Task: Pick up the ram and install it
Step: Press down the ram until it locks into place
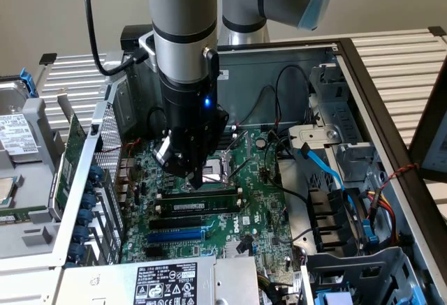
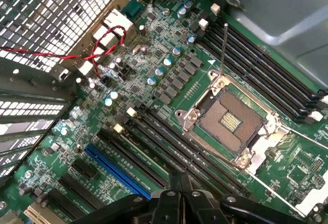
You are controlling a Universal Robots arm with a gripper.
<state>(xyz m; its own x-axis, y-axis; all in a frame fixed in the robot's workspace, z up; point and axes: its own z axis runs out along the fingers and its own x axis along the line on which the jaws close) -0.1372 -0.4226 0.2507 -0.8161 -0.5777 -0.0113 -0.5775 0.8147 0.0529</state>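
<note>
Gripper (image 1: 195, 179) down inside the open computer case (image 1: 363, 82), fingers drawn together with nothing between them, tip poised just above the ram (image 1: 202, 195). Ram lying along a memory slot at six o'clock from the empty CPU socket (image 1: 222, 167) on the motherboard (image 1: 258, 214) — apparently seated or close to it, though latch state too small to tell. In the wrist view, closed fingertips (image 2: 179, 183) over the run of dark memory slots (image 2: 169, 147), blue expansion slot (image 2: 115, 170) at nine o'clock from them.

Risks, as judged: pressing off-centre and tilting the stick — one end up, latch unlocked; pushing too hard and flexing the board; drifting toward twelve o'clock and striking the exposed socket pins.
</note>
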